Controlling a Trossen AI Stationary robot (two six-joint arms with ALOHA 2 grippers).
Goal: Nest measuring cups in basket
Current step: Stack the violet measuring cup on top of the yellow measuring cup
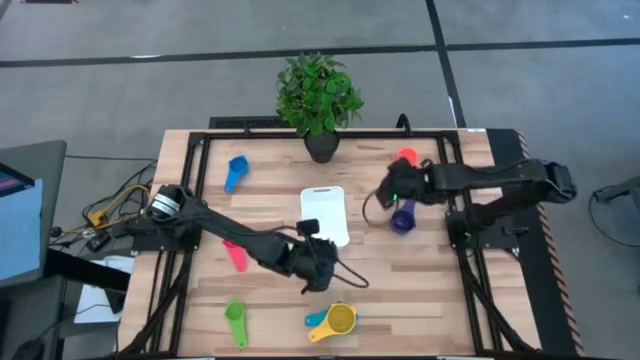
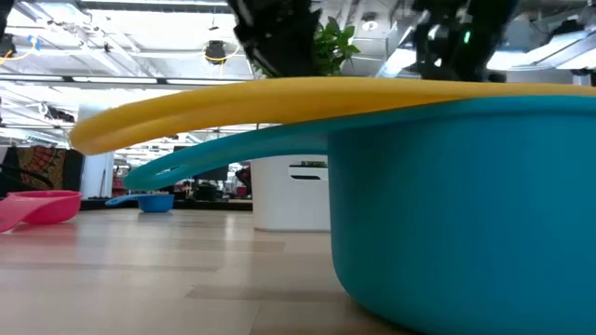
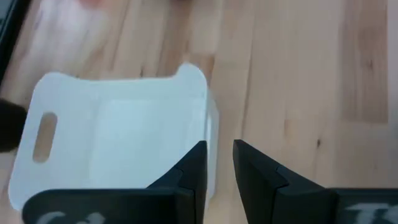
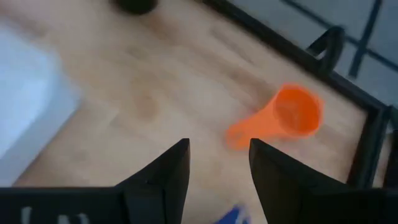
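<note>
Measuring cups: seven on the table, none in the basket (image 1: 324, 214).

Edges and room:
- basket sits mid-table, long side running away from the plant pot (image 1: 322, 146), which stands at the far edge.
- bare wood all round the basket; widest open strip is between basket and the near edge, where the yellow-orange cup (image 1: 341, 318) sits nested in the teal cup (image 1: 318, 322).
- blue cup (image 1: 236, 171) near the far-left corner, well clear of the basket.
- red-orange cup (image 1: 406, 156) close to the far-right frame rail; the right wrist view shows it (image 4: 292, 115) just inside the black frame (image 4: 367, 134).
- pink cup (image 1: 236, 254) lies left of the basket, partly under the left arm.
- green cup (image 1: 236, 322) near the near edge, left side.
- purple cup (image 1: 402, 217) right of the basket, below the right arm's wrist.

Look: small round plastic cups with short flat handles. In the low view the yellow-orange cup (image 2: 279, 98) rim overhangs the teal cup (image 2: 466, 195) body; pink (image 2: 42, 207) and blue (image 2: 154, 201) show far off, with the basket wall (image 2: 289, 194) to their right.

Tool vs cups:
- left gripper (image 1: 318, 262) hovers at the basket's near end, fingers slightly apart, holding nothing; the left wrist view shows the basket (image 3: 118, 124) rim just beside its fingertips (image 3: 196, 165).
- right gripper (image 1: 385, 193) hangs between basket and red-orange cup, jaws apart and empty; purple cup is just beside it.
</note>
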